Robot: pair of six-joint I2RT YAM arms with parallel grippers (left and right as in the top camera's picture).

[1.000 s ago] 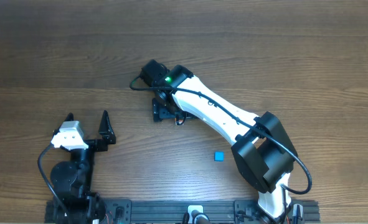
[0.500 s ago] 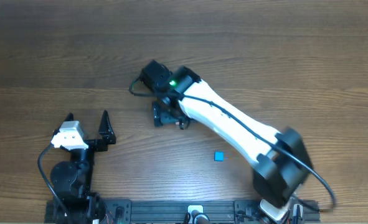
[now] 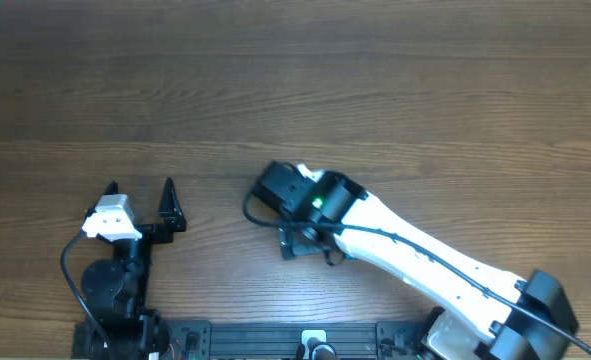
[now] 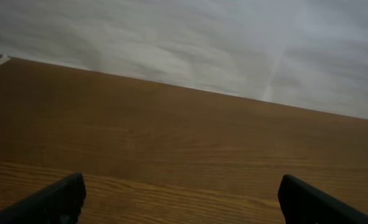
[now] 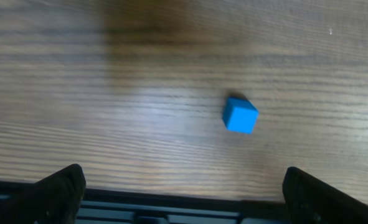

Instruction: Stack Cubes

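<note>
Hovering over the worktop (image 5: 109,74) near its front edge with right pincer (image 5: 182,186) spread wide and empty, blue cube (image 5: 240,116) lying off-centre beneath; risking a finger knocking it away or a crooked corner grip if lowered without recentring

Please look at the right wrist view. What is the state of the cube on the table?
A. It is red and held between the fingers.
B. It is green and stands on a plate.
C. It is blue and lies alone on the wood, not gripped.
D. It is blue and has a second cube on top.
C: one blue cube rests on the wooden table with nothing on top, and the right gripper is open, apart from it.
</note>
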